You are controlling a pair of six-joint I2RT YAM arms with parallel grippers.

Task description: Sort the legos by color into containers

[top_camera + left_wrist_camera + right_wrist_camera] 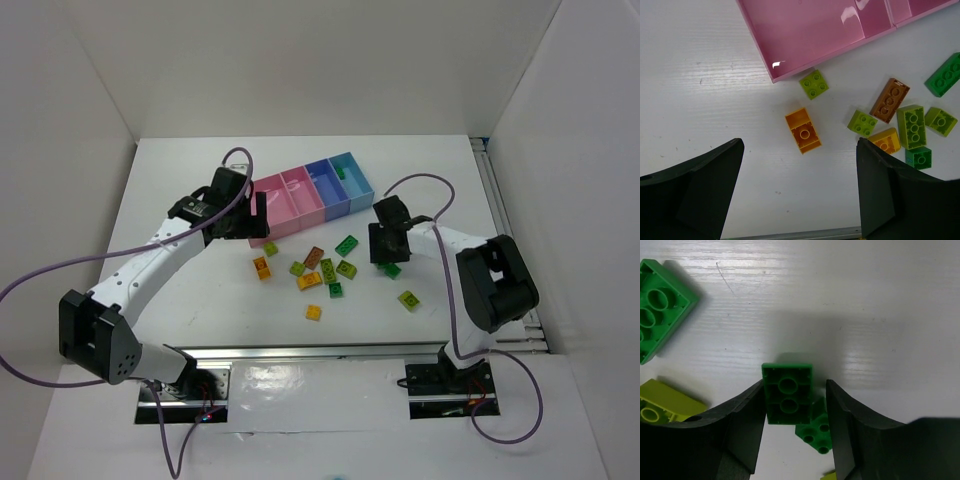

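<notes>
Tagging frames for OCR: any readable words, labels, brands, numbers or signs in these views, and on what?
None readable in any view.
The legos show plain studs; any embossing on them is too small to tell.
The containers and the table carry no visible marks.

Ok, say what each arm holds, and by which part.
Nothing yet. Left fingers open, empty; right fingers flank the long sides of the dark green plastic brick, a gap on one side.
</notes>
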